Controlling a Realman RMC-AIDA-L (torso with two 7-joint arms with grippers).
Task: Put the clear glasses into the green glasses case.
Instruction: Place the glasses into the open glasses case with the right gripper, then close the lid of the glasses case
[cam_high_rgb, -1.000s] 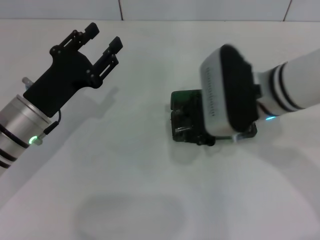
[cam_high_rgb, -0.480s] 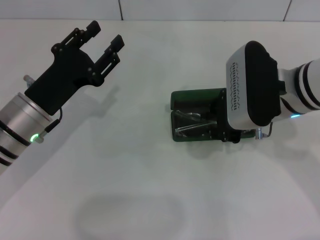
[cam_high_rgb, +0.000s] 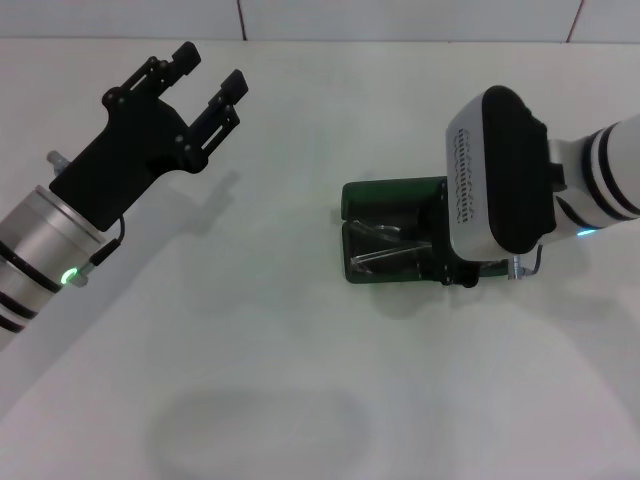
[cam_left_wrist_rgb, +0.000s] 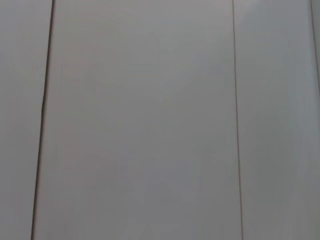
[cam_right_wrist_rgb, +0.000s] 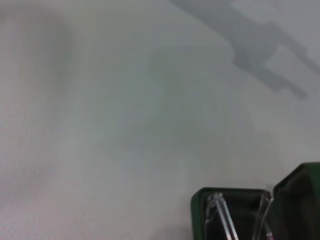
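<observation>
Green glasses case (cam_high_rgb: 392, 212) lies open on the white table (cam_high_rgb: 300, 380), lid up on its far side, dark lining showing. Clear glasses (cam_high_rgb: 385, 246) sit inside the case's lower tray, folded, arms crossing; the end of the glasses under the right arm is hidden. In the right wrist view the case (cam_right_wrist_rgb: 240, 212) shows at the frame edge with the clear glasses (cam_right_wrist_rgb: 222, 220) in it.

Right gripper (cam_high_rgb: 465, 272) is directly over the case's right end, mostly covered by the white wrist housing; only dark finger parts poke out at the case's near right corner, so whether it is spread or pressed together cannot be told.

Left gripper (cam_high_rgb: 205, 80) hangs well left of the case, above the table, fingers spread apart, holding nothing. Left wrist view shows only a plain panelled wall.
</observation>
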